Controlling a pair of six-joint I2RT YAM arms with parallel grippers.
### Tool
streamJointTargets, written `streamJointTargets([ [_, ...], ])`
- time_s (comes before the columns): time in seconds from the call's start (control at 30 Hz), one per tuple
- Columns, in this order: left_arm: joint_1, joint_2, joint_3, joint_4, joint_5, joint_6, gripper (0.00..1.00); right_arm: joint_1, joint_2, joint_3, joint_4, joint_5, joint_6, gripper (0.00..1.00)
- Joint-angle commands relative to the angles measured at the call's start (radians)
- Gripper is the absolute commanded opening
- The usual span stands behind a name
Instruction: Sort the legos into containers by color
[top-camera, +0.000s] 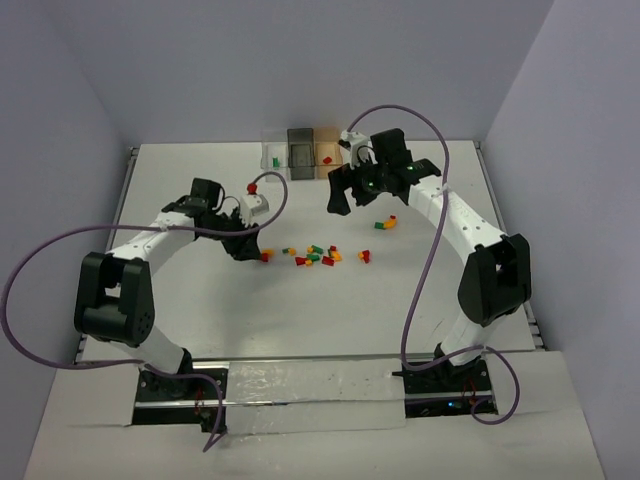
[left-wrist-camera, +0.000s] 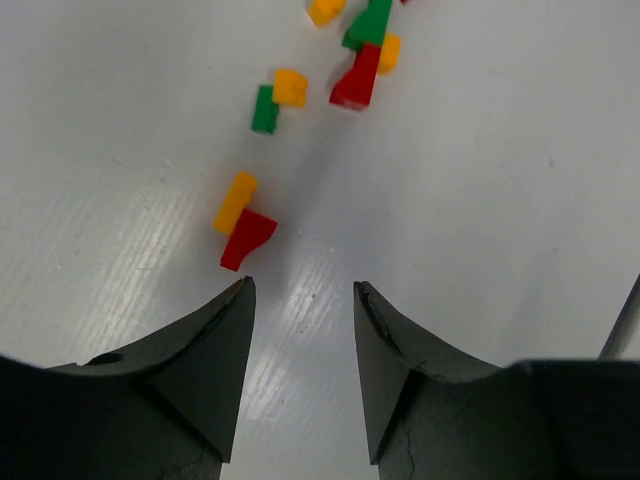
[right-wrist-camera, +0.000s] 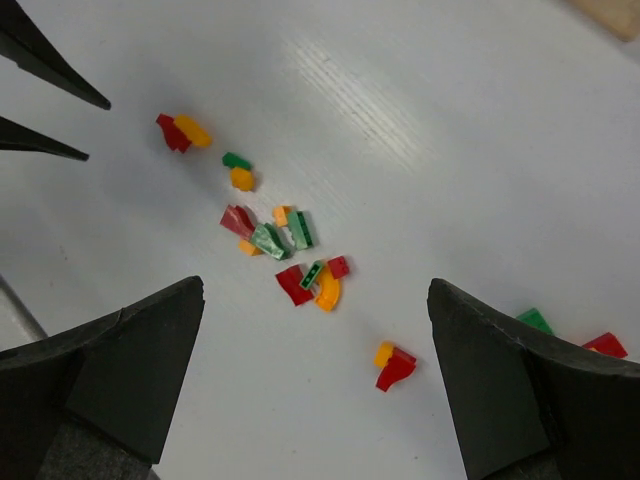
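- Containers (top-camera: 300, 150): row of three, far centre of table (top-camera: 200, 330).
- Legos (top-camera: 315, 256): scattered mid-table, before the containers; a few apart, rightward; one in each end container.

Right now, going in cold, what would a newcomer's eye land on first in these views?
The bright scatter of red, green and yellow legos in the middle of the white table stands out first. The left claw sits open just short of a red and yellow pair, and the right claw hangs wide open between the scatter and the three containers lined along the far edge.
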Motion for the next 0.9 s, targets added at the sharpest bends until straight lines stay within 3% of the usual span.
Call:
streamJointTargets([
  [0.0,0.005,-0.056,-0.044,0.031,0.042,0.205,0.52,0.007,-0.027,0.003,0.005,-0.097,-0.013,1.00],
  [0.3,-0.013,0.023,0.009,0.147,0.021,0.105,0.44,0.008,-0.009,-0.049,0.022,-0.088,0.020,0.96],
  [0.63,-0.095,0.155,0.149,0.061,-0.141,0.112,0.41,-0.049,-0.025,-0.080,0.034,-0.061,0.047,0.95],
  [0.87,-0.142,0.224,0.202,-0.028,-0.190,0.166,0.41,-0.192,-0.020,-0.078,0.031,-0.143,0.107,0.95],
])
